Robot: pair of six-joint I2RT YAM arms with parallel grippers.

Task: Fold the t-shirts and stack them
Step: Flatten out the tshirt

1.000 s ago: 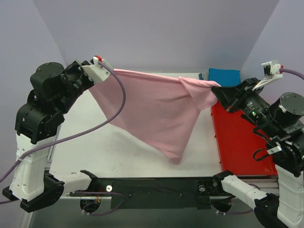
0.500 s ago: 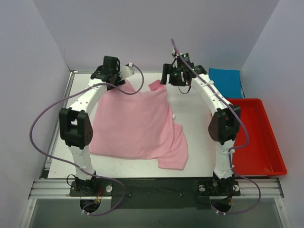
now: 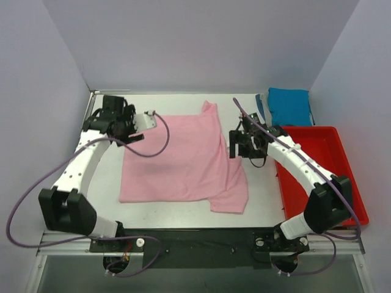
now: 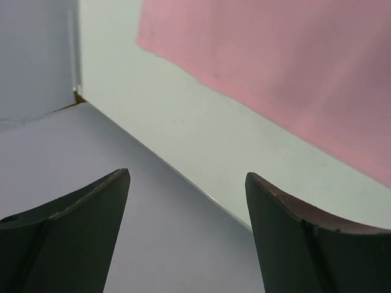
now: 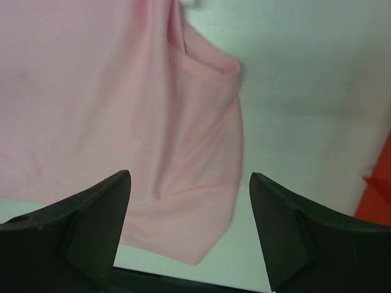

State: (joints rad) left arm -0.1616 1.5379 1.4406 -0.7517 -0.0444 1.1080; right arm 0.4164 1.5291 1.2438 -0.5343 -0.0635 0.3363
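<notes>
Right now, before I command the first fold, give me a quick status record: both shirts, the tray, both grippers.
pink t-shirt: spread out on the table, unfolded, sleeve rumpled at its near right corner
teal t-shirt: compact, looks folded, far right corner beyond the tray
red tray: right side of the table, right arm crossing over it
left gripper: open, holding nothing, over bare table beside the pink shirt's far left edge
right gripper: open, holding nothing, above the pink shirt's right side
stack: already begun, teal t-shirt on top

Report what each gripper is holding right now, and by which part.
Nothing. The left gripper is open beside the pink t-shirt, and the right gripper is open above it; neither touches the cloth.
</notes>
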